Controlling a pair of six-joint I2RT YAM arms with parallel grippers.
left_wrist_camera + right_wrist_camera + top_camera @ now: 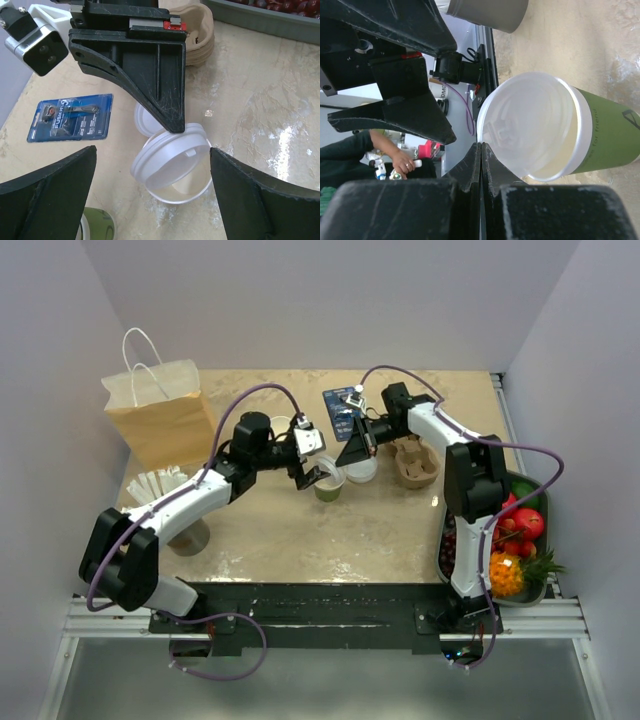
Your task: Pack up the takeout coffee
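Observation:
The takeout coffee cup [330, 489], olive green with a cream rim band, stands on the table with no lid seated on it. It also shows under the held lid in the left wrist view [98, 225] and in the right wrist view [612, 140]. My right gripper [357, 453] [481, 144] is shut on the rim of a round white plastic lid [167, 157] [535, 125], holding it tilted over the cup's mouth. My left gripper [318, 478] [152, 149] is open, its fingers spread either side of the lid. I cannot tell whether lid and cup touch.
The cup stands on the table under the held lid, with another white lid [142, 120] beside it. Around stand a brown paper bag [160, 420], a pulp cup carrier [415, 462], a blue razor pack [70, 117], a grey cup [190, 537] and a fruit tray [543, 508].

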